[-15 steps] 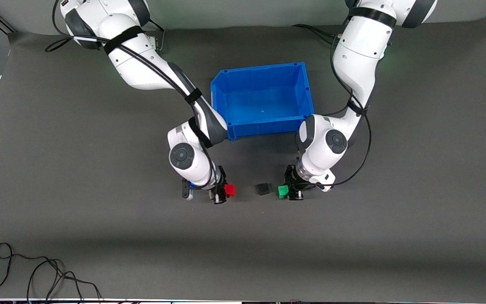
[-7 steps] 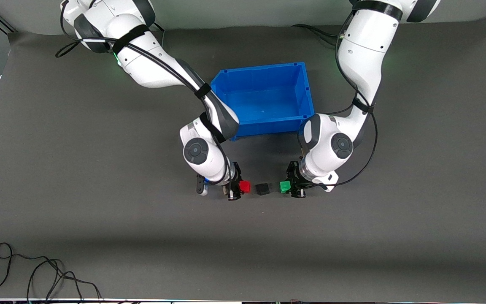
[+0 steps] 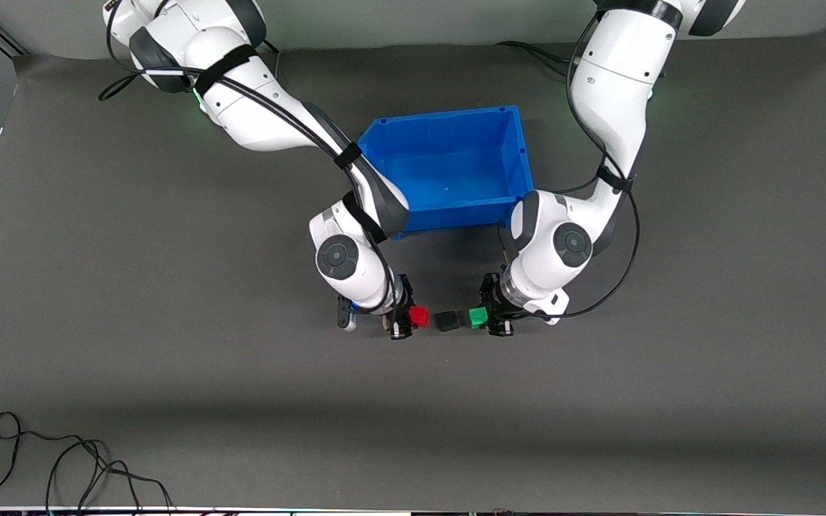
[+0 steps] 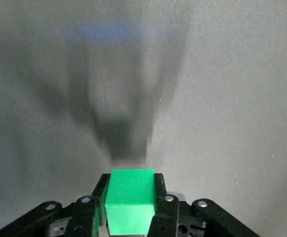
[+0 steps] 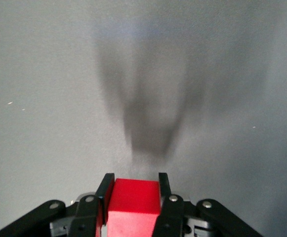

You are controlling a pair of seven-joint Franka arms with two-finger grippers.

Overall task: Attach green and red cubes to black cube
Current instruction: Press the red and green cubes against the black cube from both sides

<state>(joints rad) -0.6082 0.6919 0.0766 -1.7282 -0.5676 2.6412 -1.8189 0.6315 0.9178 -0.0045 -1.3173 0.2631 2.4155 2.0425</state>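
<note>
Two cubes flank the black cube (image 3: 447, 320) on the table (image 3: 169, 358): my left pincer (image 3: 487, 320) pinches the green cube (image 3: 477, 317), just beside it on the left arm's side, and my right pincer (image 3: 404, 320) pinches the red cube (image 3: 419, 316), slightly farther off on the right arm's side. All three lie in one line, so I judge each closes straight inward. I read no writing.

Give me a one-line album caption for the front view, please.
Two robot arms bring a red cube and a green cube toward a black cube near a blue bin.
</note>
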